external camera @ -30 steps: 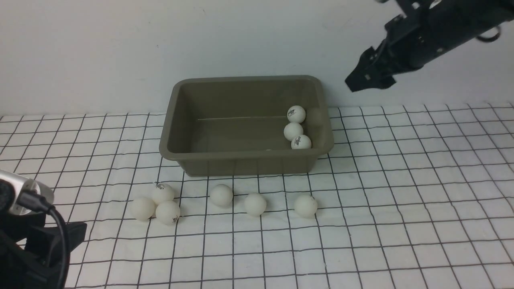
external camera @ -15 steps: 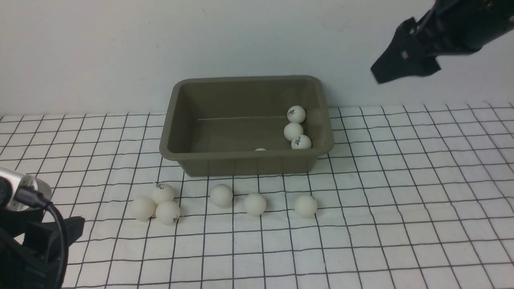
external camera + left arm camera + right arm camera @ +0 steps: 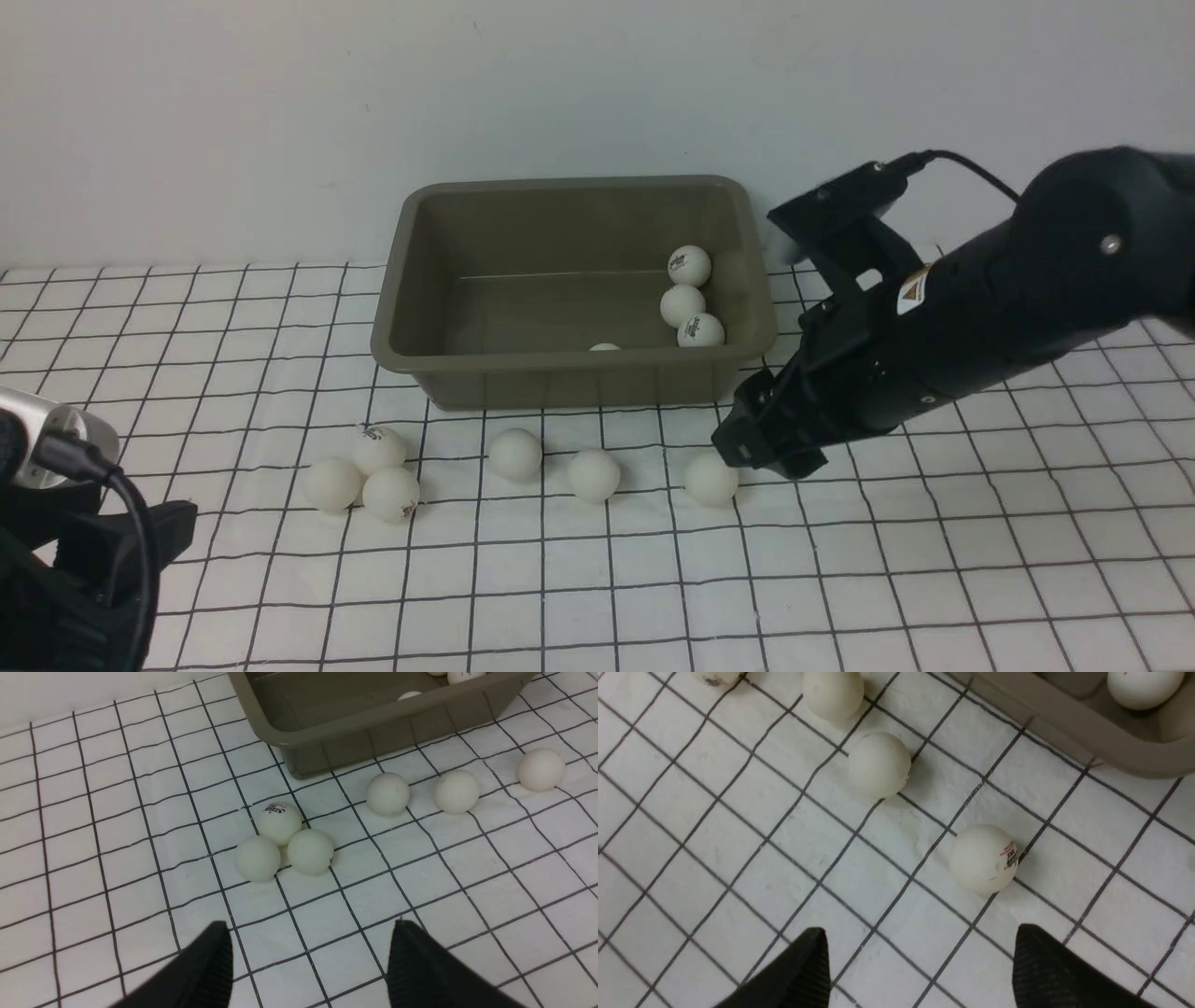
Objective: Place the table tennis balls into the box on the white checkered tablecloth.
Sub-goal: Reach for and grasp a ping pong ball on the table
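White checkered tablecloth [image 3: 934, 560] over counter, plain pale wall behind. Box [image 3: 569, 381] holds four table tennis balls [image 3: 682, 305]: three against its right wall, one barely showing behind its near wall. Six not yet in, all on cloth in front of box: tight trio [image 3: 378, 476] off its left corner, three in loose row along its front. Under half done, I'd say. Right fingers [image 3: 798, 975] apart, empty, still well above cloth, coming down toward rightmost ball [image 3: 710, 479], off box's front right corner. Left fingers [image 3: 205, 970] apart, empty, well short of trio. Nothing seems in way

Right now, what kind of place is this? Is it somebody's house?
Probably a robot testing table, not a house: a black robot arm reaches over a checkered cloth, white balls lie beside a grey box, and behind is only a bare wall.
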### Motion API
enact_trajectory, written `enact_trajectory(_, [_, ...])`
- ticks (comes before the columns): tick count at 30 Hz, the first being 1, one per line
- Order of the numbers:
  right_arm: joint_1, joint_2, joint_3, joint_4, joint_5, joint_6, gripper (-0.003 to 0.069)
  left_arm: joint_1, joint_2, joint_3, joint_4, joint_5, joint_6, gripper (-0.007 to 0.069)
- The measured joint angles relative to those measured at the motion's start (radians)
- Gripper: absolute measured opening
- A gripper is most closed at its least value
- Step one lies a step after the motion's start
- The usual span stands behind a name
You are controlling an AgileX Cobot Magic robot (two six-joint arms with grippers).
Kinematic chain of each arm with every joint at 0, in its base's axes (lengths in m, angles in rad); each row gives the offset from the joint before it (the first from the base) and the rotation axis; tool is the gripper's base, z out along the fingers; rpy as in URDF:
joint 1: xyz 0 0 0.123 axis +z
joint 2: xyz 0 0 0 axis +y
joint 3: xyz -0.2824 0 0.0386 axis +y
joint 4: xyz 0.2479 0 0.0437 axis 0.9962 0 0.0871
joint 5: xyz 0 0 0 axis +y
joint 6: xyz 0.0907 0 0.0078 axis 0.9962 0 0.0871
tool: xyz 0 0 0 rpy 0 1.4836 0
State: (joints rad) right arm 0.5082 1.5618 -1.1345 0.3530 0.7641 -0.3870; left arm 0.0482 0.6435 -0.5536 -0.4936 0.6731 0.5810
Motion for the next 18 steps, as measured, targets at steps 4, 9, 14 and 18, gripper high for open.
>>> enact_trajectory(4, [0.003, 0.042, 0.006, 0.000, -0.076, 0.029, 0.0475, 0.000, 0.000, 0.000, 0.000, 0.000, 0.000, 0.0405])
enact_trajectory(9, [0.003, 0.127, 0.006, 0.007, -0.120, 0.051, 0.0475, 0.000, 0.000, 0.000, 0.000, 0.001, 0.000, 0.0405])
enact_trajectory(14, [0.003, 0.201, 0.006, 0.018, -0.167, 0.080, 0.0475, 0.000, 0.000, 0.000, 0.000, 0.002, 0.000, 0.0405])
enact_trajectory(18, [0.003, 0.236, 0.006, 0.032, -0.202, 0.081, 0.0475, 0.000, 0.000, 0.000, 0.000, 0.003, 0.000, 0.0405])
